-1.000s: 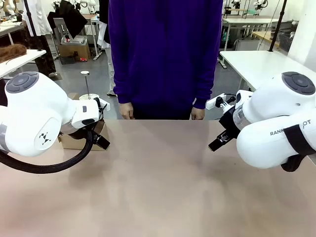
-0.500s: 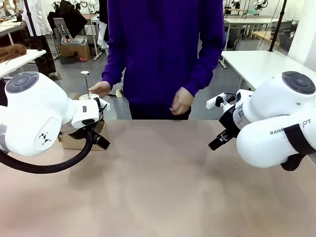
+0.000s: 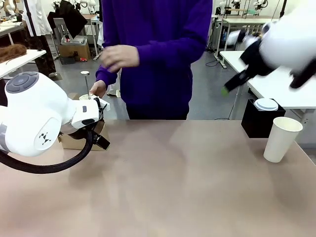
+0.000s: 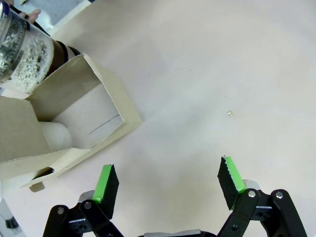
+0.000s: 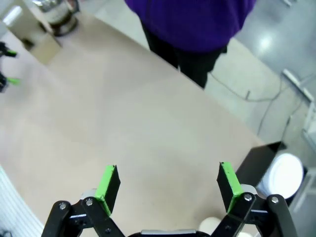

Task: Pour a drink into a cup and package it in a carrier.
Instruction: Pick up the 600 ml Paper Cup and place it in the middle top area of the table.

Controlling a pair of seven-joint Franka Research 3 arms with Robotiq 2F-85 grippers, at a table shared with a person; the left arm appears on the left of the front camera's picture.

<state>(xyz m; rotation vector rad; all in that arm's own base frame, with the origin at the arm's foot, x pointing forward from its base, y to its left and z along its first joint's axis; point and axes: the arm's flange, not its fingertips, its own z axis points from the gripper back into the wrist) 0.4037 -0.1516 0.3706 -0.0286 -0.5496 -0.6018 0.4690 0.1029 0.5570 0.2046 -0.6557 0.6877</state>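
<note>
Left wrist view: left pincer (image 4: 168, 180) spread and empty just beside carrier (image 4: 111, 91), drink (image 4: 61, 48) in its pot behind. Right pincer (image 5: 167, 183) also agape, high over counter (image 5: 123, 113). Cup (image 3: 282, 139) stands upright at right, likely that arm's pickup.

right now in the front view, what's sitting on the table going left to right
carrier at the left edge, partly behind the left arm → black box → cup standing upright at the far right
</note>
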